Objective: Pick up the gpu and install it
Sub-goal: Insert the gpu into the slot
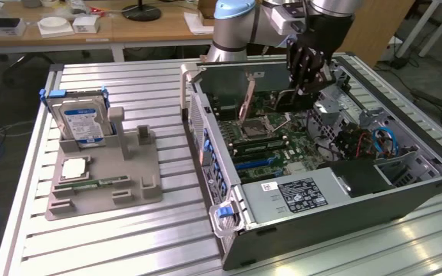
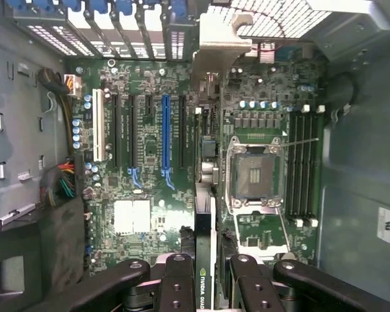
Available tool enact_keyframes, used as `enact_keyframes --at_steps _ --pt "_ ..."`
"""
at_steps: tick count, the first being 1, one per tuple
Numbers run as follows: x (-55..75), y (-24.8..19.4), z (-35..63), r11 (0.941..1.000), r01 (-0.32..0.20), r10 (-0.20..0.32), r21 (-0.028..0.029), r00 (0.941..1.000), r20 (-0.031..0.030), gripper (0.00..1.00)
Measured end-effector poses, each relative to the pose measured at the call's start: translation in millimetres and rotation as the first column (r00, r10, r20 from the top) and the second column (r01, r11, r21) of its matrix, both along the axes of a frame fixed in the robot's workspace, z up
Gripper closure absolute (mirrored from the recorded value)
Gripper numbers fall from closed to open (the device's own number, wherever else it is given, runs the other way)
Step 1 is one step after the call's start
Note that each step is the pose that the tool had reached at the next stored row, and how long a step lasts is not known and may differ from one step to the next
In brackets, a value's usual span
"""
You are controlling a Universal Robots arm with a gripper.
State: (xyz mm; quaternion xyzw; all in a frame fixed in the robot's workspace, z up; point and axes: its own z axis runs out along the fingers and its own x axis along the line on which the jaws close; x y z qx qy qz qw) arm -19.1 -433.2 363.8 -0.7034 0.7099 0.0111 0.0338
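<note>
Edgewise, thin flat black-edged gpu [image 2: 205,260]

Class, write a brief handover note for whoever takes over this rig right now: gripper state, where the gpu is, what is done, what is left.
Gripper: shut on the gpu, with the card held edge-on between the fingers.
Gpu: inside the open computer case, over the motherboard, beside the expansion slots.
Done: the card is picked up and brought into the case.
Left: seating it in a slot. Whether it touches one cannot be told.
</note>
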Motion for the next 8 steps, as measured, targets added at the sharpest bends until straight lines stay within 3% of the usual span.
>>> enact_keyframes --at_steps 2,8 --pt "-1.6 -1.2 -2.0 1.0 0.001 -0.001 0.0 1.0 0.0037 0.75" --pt "-10.4 -3.3 -5.5 1.0 0.001 -0.001 -0.0001 1.0 0.0034 0.75"
